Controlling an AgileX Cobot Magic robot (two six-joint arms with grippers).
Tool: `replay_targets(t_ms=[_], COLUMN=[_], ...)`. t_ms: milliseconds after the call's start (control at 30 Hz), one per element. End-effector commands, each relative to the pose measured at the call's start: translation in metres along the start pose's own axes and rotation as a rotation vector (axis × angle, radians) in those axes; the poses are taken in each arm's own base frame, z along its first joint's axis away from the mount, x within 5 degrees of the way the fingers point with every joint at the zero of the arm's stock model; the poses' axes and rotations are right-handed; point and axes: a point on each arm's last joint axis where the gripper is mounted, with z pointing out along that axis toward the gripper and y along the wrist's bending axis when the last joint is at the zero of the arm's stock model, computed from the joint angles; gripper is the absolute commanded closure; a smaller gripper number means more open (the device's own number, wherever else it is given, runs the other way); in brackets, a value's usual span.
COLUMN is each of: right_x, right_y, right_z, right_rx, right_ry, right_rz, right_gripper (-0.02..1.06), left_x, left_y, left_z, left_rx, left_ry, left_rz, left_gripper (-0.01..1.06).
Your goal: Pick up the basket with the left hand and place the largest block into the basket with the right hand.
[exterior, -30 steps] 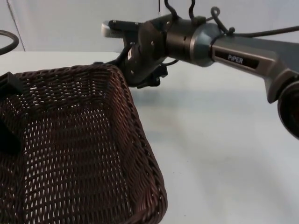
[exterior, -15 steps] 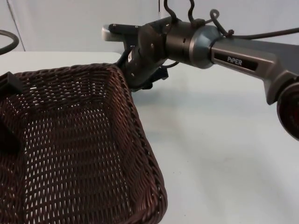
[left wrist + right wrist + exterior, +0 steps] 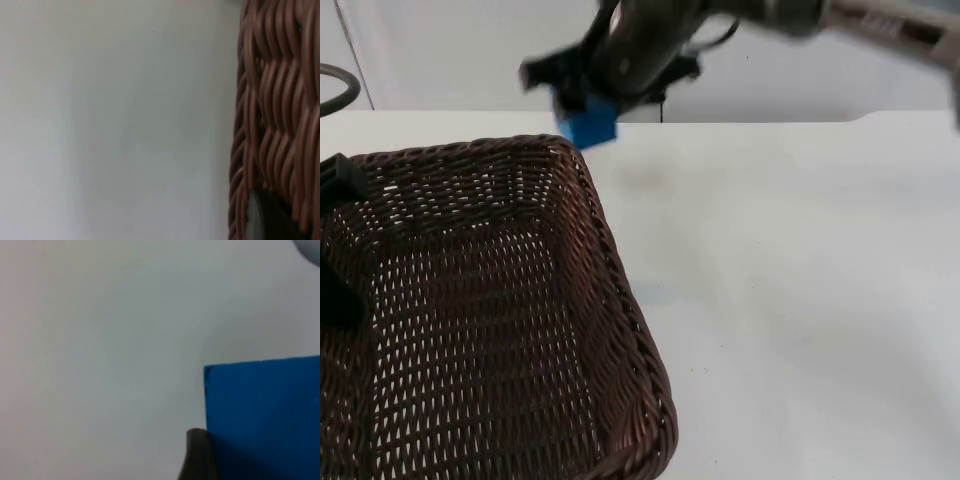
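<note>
A dark brown wicker basket (image 3: 490,320) takes up the left half of the top view. My left gripper (image 3: 332,235) is shut on its left rim, and the weave (image 3: 270,100) runs close beside the black fingertip (image 3: 270,222) in the left wrist view. My right gripper (image 3: 582,105) is shut on a blue block (image 3: 590,127) and holds it in the air just beyond the basket's far right corner. In the right wrist view the blue block (image 3: 265,415) sits against a fingertip (image 3: 197,455), with white table beneath.
The white table (image 3: 800,300) stretches bare to the right of the basket. The grey partition wall (image 3: 470,50) closes off the back, right behind the right arm.
The right arm has risen from low behind the basket's far corner. Its gripper now hangs higher with the blue block showing in it. The basket has stayed put.
</note>
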Motion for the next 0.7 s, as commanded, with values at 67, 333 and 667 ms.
replay_targets(t_ms=[67, 333, 667], right_x=[-0.016, -0.021, -0.033], right_y=[-0.017, -0.029, -0.022], right_z=[-0.035, -0.067, -0.108], right_rx=[0.035, 0.058, 0.003], right_ry=[0.047, 0.156, 0.173], right_rz=[-0.041, -0.119, -0.156], right_gripper=[1.05, 1.05, 1.05], left_x=[-0.001, -0.001, -0.001], left_y=[-0.003, -0.003, -0.003], left_z=[-0.003, -0.003, -0.003], left_rx=[0.029, 0.029, 0.028], left_ry=[-0.022, -0.022, -0.024], left_rz=[-0.028, -0.028, -0.028], left_gripper=[1.05, 1.05, 1.05])
